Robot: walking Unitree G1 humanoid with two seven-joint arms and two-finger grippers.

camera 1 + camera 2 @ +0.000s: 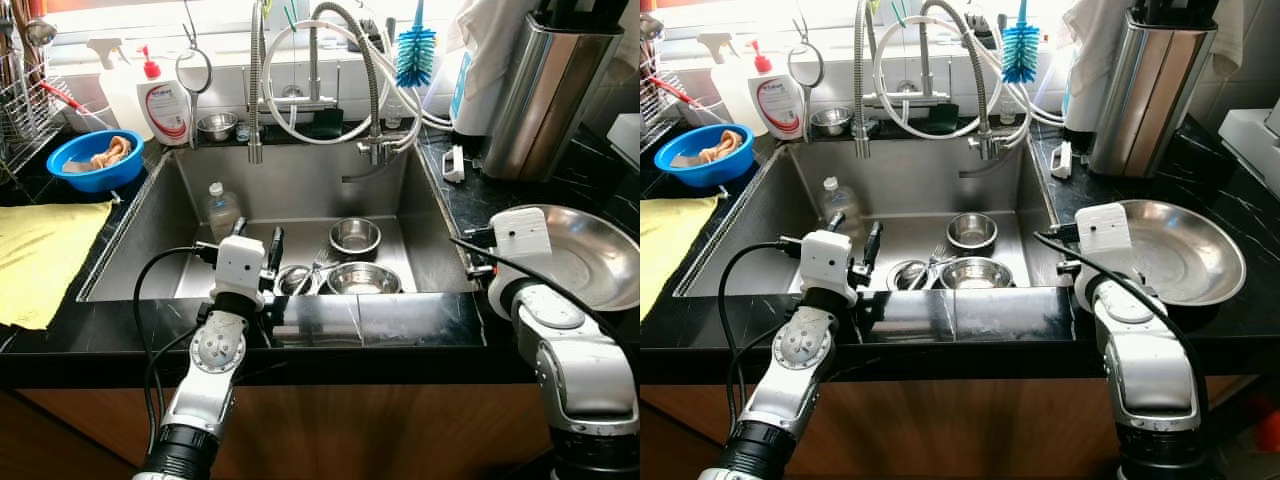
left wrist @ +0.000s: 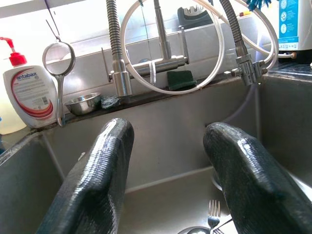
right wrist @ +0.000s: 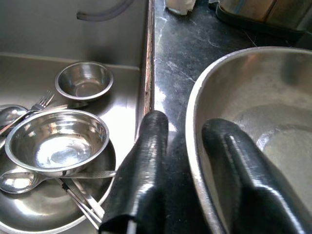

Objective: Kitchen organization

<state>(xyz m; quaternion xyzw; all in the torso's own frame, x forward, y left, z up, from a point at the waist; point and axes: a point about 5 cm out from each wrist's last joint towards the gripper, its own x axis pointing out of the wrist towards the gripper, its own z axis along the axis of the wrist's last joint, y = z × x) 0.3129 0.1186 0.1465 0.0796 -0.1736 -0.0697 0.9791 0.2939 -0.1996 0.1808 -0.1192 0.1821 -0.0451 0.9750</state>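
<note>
The right gripper (image 3: pixel 183 170) straddles the rim of the large steel pan (image 1: pixel 600 250) on the worktop (image 1: pixel 470 200), narrowly parted, while the left gripper (image 2: pixel 170 175) hangs wide open and empty above the sink (image 1: pixel 300 185), facing the sink's back wall and the taps.

The sink (image 1: pixel 150 215) is dull grey steel, set into a black counter (image 1: pixel 520 190) veined with thin white marbling. On the far left a bright blue bowl (image 1: pixel 75 178) holds something pale orange, and a yellow cloth (image 1: pixel 40 255) lies nearer. A white soap bottle (image 1: pixel 165 108) by the window has a red pump and red label trim. A brush (image 1: pixel 415 52) with turquoise bristles hangs just right of the taps. The bowls (image 1: pixel 355 236) in the sink and the big pan (image 1: pixel 600 250) on the right are shiny silver. Both arms are silver with white wrist blocks and black fingers (image 2: pixel 97 175). The cabinet front (image 1: pixel 360 430) below is warm brown wood.
</note>
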